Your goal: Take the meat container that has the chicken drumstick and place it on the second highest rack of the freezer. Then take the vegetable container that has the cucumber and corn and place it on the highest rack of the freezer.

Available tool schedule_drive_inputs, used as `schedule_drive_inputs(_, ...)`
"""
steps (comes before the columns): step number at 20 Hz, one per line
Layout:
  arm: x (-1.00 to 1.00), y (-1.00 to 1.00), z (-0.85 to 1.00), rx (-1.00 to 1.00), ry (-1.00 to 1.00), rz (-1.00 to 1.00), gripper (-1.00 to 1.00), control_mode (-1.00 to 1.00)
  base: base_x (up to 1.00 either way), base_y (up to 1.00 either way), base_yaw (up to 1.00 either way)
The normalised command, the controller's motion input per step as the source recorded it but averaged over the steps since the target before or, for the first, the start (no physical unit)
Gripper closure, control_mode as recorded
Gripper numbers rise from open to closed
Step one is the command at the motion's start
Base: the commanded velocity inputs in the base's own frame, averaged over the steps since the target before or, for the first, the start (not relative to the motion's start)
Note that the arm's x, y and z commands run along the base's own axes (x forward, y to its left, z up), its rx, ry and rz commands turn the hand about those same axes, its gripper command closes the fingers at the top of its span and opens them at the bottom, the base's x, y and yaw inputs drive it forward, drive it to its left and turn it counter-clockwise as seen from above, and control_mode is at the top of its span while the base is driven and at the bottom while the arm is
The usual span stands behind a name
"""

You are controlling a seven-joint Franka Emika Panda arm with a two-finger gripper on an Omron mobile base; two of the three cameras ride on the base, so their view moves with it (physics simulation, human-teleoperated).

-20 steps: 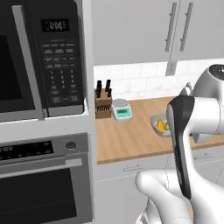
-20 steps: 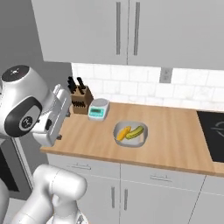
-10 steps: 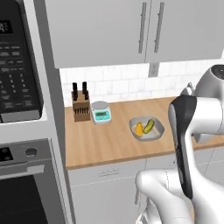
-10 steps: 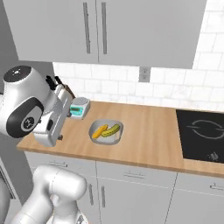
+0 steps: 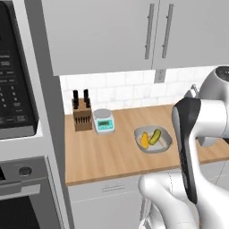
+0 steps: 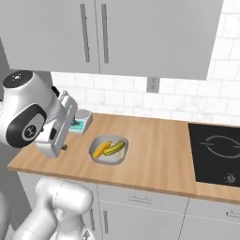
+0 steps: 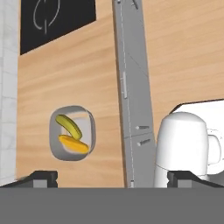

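Note:
The vegetable container (image 5: 152,150) is a shallow grey bowl on the wooden counter, holding the dark-green cucumber (image 5: 156,136) and the yellow corn (image 5: 145,140). From the right base view the bowl (image 6: 108,161) lies just right of my hand, with cucumber (image 6: 114,148) and corn (image 6: 101,149) side by side. The hand view looks down on the container (image 7: 89,120), cucumber (image 7: 69,125) and corn (image 7: 73,144). My gripper (image 7: 113,177) hangs high above the counter's front edge, open, with nothing between its fingers. The meat container, the chicken drumstick and the freezer are out of view.
A knife block (image 5: 82,114) and a small kitchen scale (image 5: 103,120) stand at the back left of the counter. A black cooktop (image 6: 218,152) is set into the counter at the right. A microwave (image 5: 13,89) and an oven (image 5: 22,197) sit at the left. Grey cabinets hang overhead.
The whole picture has shifted: the base has driven right along the counter, so microwave and oven slid toward the left edge and more of the cooktop shows. The gripper stays open.

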Motion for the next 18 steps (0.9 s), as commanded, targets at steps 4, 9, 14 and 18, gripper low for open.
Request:
schedule_drive_inputs(4, 0.0, 0.0, 0.0, 0.0, 0.0, 0.0, -1.0, 1.0, 0.47, 0.0, 0.04)
schedule_drive_inputs(9, 0.17, -0.06, -0.29, 0.0, 0.0, 0.05, -1.0, -1.0, 0.16, 0.0, 0.02)
schedule_drive_inputs(14, 0.2, -0.31, -0.83, 0.0, 0.0, 0.14, -1.0, -1.0, 0.0, 0.0, 0.0)
schedule_drive_inputs(18, 0.29, -0.36, -0.74, 0.0, 0.0, 0.17, -1.0, -1.0, 0.0, 0.0, 0.0)
